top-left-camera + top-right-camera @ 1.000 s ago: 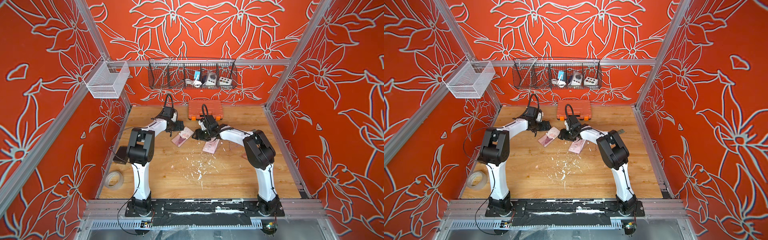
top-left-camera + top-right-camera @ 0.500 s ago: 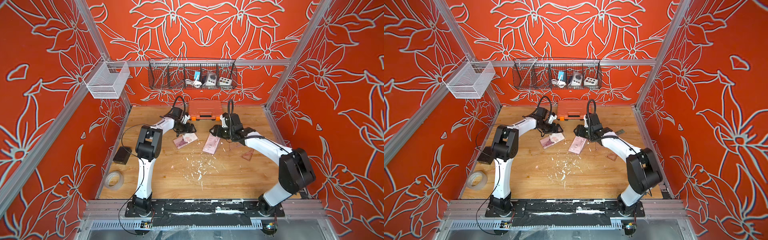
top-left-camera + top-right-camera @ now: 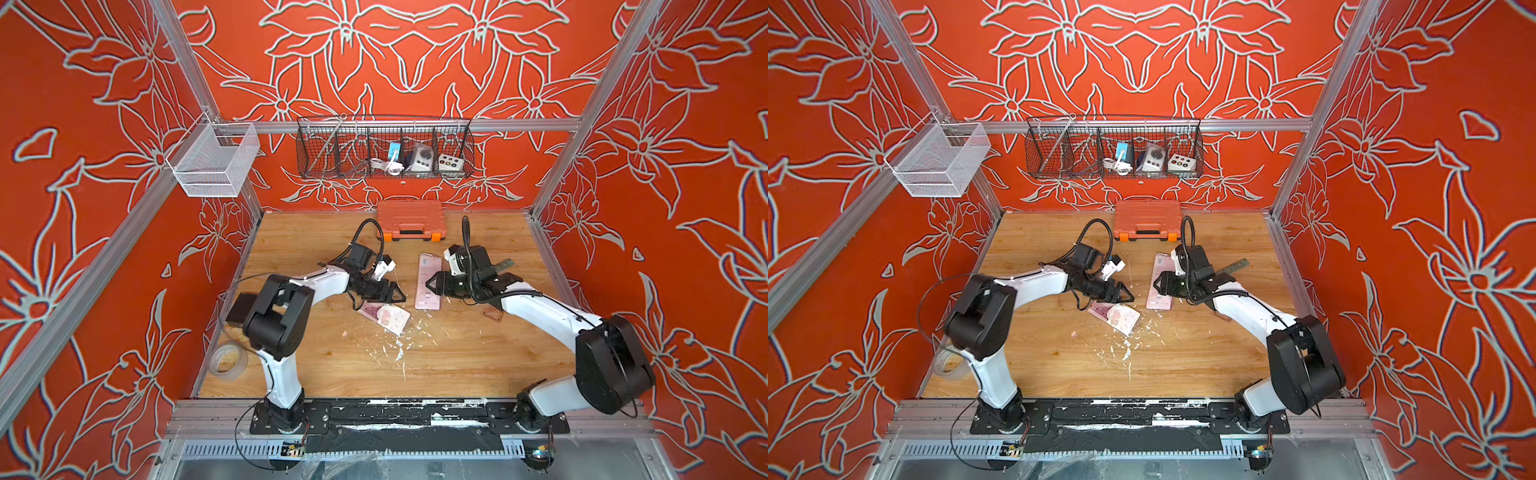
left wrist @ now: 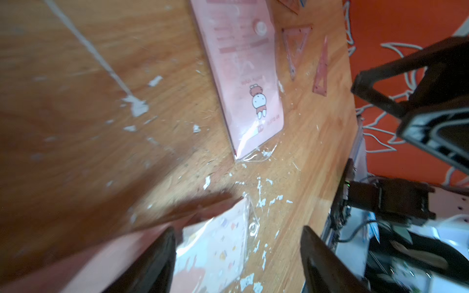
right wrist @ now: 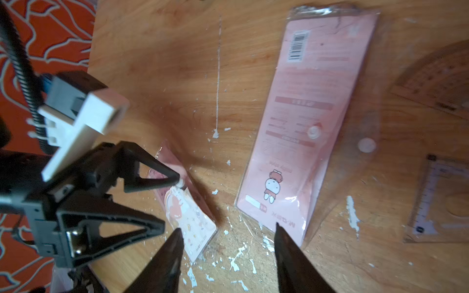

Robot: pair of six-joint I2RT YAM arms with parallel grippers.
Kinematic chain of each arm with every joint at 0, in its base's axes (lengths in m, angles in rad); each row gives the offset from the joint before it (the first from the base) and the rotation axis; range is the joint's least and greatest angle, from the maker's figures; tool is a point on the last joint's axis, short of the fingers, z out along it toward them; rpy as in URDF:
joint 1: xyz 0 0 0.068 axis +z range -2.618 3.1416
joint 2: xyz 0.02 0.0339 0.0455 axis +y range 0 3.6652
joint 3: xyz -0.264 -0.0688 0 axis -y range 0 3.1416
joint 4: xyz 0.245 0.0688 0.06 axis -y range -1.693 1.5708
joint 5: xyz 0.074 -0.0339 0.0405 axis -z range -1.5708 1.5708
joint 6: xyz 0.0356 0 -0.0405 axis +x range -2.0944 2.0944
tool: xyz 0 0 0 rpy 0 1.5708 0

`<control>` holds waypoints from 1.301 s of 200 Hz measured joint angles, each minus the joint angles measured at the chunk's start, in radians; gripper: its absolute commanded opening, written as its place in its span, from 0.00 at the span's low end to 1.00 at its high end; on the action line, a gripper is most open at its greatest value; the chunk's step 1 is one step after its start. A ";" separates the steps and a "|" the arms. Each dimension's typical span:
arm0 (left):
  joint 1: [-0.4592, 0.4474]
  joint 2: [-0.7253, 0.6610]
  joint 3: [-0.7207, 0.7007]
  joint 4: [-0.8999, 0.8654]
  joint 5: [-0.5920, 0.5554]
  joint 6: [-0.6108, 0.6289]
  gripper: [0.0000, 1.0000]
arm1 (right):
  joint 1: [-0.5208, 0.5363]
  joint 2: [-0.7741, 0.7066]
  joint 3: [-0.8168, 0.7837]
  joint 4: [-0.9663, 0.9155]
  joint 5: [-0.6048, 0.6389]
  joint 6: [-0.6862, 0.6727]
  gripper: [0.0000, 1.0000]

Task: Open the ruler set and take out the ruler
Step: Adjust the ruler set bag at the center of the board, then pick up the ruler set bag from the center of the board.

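The ruler set, a long pink pouch [image 3: 428, 270] [image 3: 1160, 266] [image 5: 302, 132] [image 4: 243, 66] with a snap button, lies flat mid-table. A grey-green ruler [image 5: 436, 200] lies on the wood outside it, near a protractor [image 5: 431, 83] and two triangles [image 4: 297, 48]. A smaller pink pouch [image 3: 388, 319] [image 5: 190, 215] lies nearer the front. My left gripper [image 3: 397, 293] [image 4: 238, 261] is open and straddles the small pouch. My right gripper [image 3: 430, 284] [image 5: 228, 243] is open over bare wood between the two pouches, holding nothing.
An orange case [image 3: 411, 220] stands at the back wall under a wire basket [image 3: 384, 149]. A white mesh basket [image 3: 214, 160] hangs at the left. A tape roll [image 3: 226, 359] lies just inside the left edge. White flecks litter the wood.
Both arms have swung toward the front. The left gripper came down over the small pouch and its jaws narrowed slightly. The right gripper moved forward along the long pouch.
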 measured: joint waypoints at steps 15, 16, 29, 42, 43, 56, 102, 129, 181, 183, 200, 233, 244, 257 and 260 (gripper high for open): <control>0.002 -0.139 -0.065 0.042 -0.112 -0.054 0.76 | 0.027 0.000 0.003 -0.001 -0.003 -0.082 0.62; 0.002 -0.148 -0.069 0.044 -0.118 -0.057 0.77 | 0.031 0.000 0.003 0.000 -0.002 -0.091 0.62; 0.003 -0.301 -0.157 0.100 -0.228 -0.119 0.77 | 0.080 0.000 0.003 -0.001 0.030 -0.165 0.63; 0.004 -0.454 -0.266 0.154 -0.327 -0.174 0.79 | 0.139 0.002 0.010 -0.009 0.085 -0.242 0.64; 0.004 -0.463 -0.274 0.156 -0.332 -0.177 0.79 | 0.142 0.002 0.011 -0.010 0.088 -0.247 0.64; 0.005 -0.612 -0.398 0.190 -0.425 -0.234 0.81 | 0.197 0.019 0.039 -0.023 0.142 -0.321 0.64; 0.005 -0.824 -0.627 0.128 -0.563 -0.344 0.84 | 0.323 0.205 0.250 -0.112 0.298 -0.549 0.62; 0.005 -0.908 -0.697 0.126 -0.604 -0.375 0.85 | 0.357 0.322 0.311 -0.169 0.338 -0.635 0.61; 0.005 -0.855 -0.704 0.163 -0.622 -0.385 0.85 | 0.387 0.483 0.393 -0.238 0.419 -0.692 0.37; 0.005 -0.853 -0.704 0.163 -0.622 -0.385 0.85 | 0.387 0.488 0.396 -0.238 0.423 -0.698 0.35; 0.005 -0.837 -0.703 0.173 -0.621 -0.385 0.85 | 0.389 0.515 0.416 -0.243 0.449 -0.699 0.16; 0.005 -0.831 -0.703 0.205 -0.620 -0.383 0.85 | 0.388 0.547 0.451 -0.251 0.467 -0.679 0.00; 0.005 -0.822 -0.703 0.217 -0.620 -0.383 0.85 | 0.388 0.548 0.451 -0.251 0.462 -0.674 0.00; 0.005 -0.798 -0.703 0.230 -0.613 -0.383 0.86 | 0.388 0.548 0.452 -0.252 0.451 -0.659 0.00; 0.005 -0.788 -0.703 0.234 -0.612 -0.383 0.87 | 0.387 0.548 0.452 -0.253 0.447 -0.655 0.00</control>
